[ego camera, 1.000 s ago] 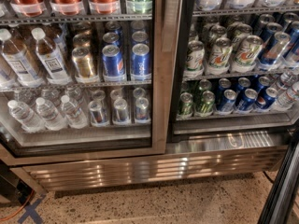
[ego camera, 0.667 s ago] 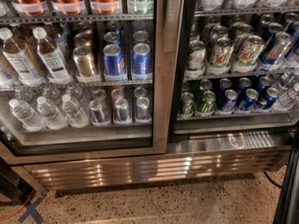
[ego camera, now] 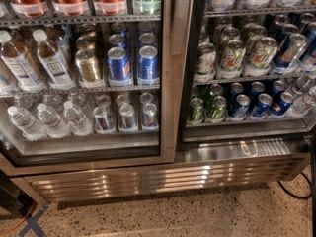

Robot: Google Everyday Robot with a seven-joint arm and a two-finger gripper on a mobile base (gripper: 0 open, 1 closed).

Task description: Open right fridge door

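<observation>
The right fridge compartment shows green-white 7UP cans (ego camera: 232, 58) and blue cans (ego camera: 259, 105) on its shelves. I see no steel door frame along its bottom, only the bare steel sill (ego camera: 237, 148). The right fridge door itself does not show, apart perhaps from a thin dark strip (ego camera: 313, 164) at the right edge of the camera view; I cannot tell what that strip is. The left door (ego camera: 170, 83) is shut, with water bottles (ego camera: 44, 120), gold cans (ego camera: 89, 65) and Pepsi cans (ego camera: 133, 65) behind its glass. The gripper is not in view.
A steel louvred base panel (ego camera: 148, 179) runs under both compartments. The speckled floor (ego camera: 197, 216) lies in front. A black cable (ego camera: 296, 191) loops on the floor at the right. An orange cable and blue tape (ego camera: 29, 221) lie at the lower left.
A tall dark shape at the lower right edge has slid rightwards and is almost out of the frame. The fridge and its contents have not moved.
</observation>
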